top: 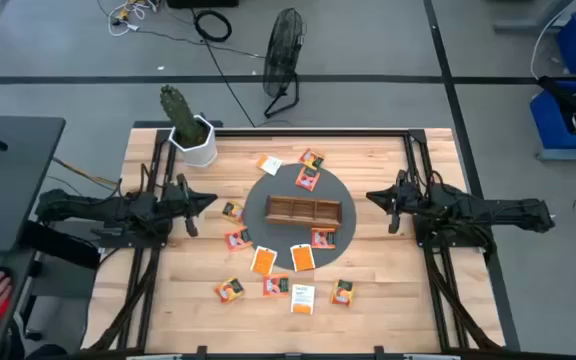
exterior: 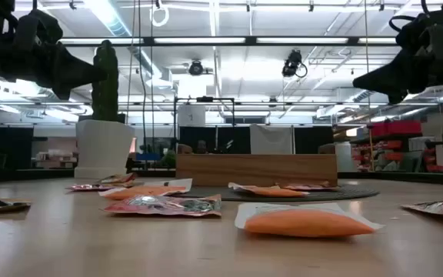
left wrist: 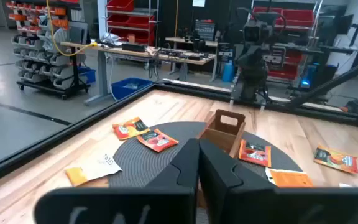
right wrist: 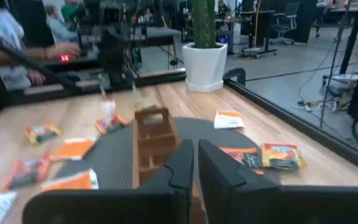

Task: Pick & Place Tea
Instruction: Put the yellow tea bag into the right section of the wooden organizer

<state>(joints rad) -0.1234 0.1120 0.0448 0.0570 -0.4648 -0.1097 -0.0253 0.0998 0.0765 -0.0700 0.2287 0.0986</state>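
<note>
- Left gripper (top: 208, 198) hovers above the bench (top: 388, 290) at the left, fingers closed, holding nothing.
- Right gripper (top: 373, 197) hangs opposite on the right, fingers together, empty too.
- Tea sachets (top: 302, 298) lie scattered around the wooden tray (top: 303, 210), some on the dark round mat (top: 258, 215), others on bare wood nearer the front edge.
</note>
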